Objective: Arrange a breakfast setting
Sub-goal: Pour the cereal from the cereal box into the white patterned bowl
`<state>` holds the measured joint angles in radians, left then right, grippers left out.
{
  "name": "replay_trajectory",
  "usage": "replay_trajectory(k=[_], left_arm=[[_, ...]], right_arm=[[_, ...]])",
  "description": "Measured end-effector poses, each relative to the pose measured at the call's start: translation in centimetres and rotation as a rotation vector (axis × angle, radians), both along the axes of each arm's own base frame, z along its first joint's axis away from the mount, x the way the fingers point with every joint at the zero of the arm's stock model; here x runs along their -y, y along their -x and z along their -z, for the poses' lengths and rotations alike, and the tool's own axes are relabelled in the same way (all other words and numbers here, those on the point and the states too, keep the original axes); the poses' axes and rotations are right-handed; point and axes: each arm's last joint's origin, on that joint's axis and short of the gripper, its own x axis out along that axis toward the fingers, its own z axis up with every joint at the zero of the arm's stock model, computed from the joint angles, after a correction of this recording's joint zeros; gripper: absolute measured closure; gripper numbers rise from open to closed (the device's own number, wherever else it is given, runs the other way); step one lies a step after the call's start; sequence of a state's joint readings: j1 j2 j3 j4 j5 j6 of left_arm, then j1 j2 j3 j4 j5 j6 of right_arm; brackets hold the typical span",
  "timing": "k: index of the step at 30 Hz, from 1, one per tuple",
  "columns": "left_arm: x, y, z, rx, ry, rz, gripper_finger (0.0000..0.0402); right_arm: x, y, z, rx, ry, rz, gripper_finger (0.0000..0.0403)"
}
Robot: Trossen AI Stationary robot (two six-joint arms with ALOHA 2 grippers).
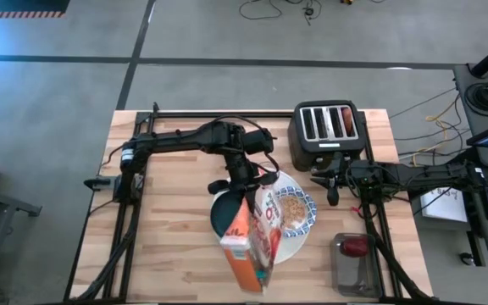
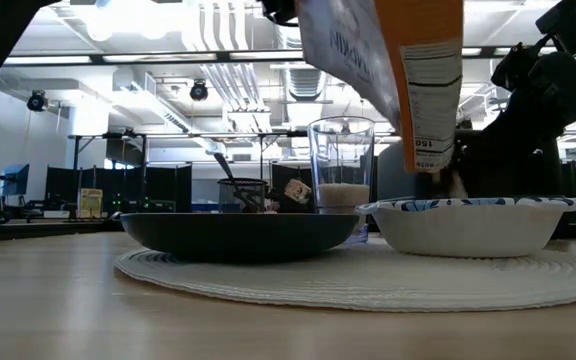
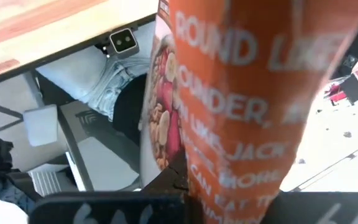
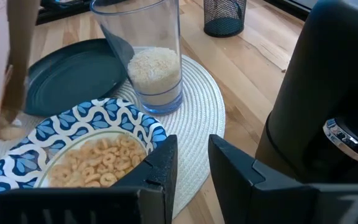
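A big round white mat [image 1: 288, 251] lies at the table's middle. On it rest a dark green plate [image 1: 219, 219], a blue-and-white bowl [image 4: 98, 121] with cereal rings in it, and a clear glass [image 4: 145, 56] holding white grains. My left gripper [image 1: 242, 188] is shut on an orange-and-white cereal box [image 1: 248, 241], tipped above the mat, with its lower end [image 2: 430, 150] over the bowl. My right gripper [image 4: 191, 155] is open and empty, between the bowl and the black toaster [image 1: 327, 131]. A red apple [image 1: 356, 246] lies in a clear container. A browned bagel piece shows in the toaster, and a utensil's handle sticks out of the mesh cup. My left gripper holds the cereal box by its far end [image 1: 246, 199], coming from above. In the left wrist view the box's orange side [image 3: 247, 124] runs out past the fingers, which show at the bottom edge. The box is lifted clear of the mat and slants, its low corner [image 4: 5, 127] near the bowl's rim.
The toaster stands at the far edge, right beside my right gripper. The clear container [image 1: 354, 269] with the apple sits at the near right corner. A small black mesh cup [image 4: 224, 15] stands beyond the mat. Bare wood [image 1: 159, 237] lies left of the mat.
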<state>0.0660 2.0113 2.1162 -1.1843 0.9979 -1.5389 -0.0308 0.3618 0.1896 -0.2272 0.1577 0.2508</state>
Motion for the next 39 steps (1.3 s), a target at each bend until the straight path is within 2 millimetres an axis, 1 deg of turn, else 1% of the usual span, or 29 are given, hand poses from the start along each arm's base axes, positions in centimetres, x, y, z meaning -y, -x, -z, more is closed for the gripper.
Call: replay_trajectory(k=[7,20,28,33,36,39], left_arm=[[0.3,0.5,0.3,0.026,-0.041,0.062,0.0402],[1.3,2.1,0.9,0.135,-0.214,0.267,0.0402],[2.2,3.5,-0.2,0.24,-0.369,0.376,0.0402],[3.0,4.4,-0.8,0.283,-0.468,0.458,0.0402],[3.3,4.8,-0.8,0.276,-0.473,0.499,0.0402],[3.0,4.8,-0.8,0.267,-0.45,0.48,0.0402]], right_arm=[[0.0,0.0,0.0,0.0,0.0,0.0,0.033],[0.0,0.0,0.0,0.0,0.0,0.0,0.0319],[0.0,0.0,0.0,-0.001,0.0,0.0,0.033],[0.0,0.0,0.0,-0.001,0.0,0.0,0.0327],[0.0,0.0,0.0,-0.001,0.0,0.0,0.0323],[0.0,0.0,0.0,-0.001,0.0,0.0,0.032]])
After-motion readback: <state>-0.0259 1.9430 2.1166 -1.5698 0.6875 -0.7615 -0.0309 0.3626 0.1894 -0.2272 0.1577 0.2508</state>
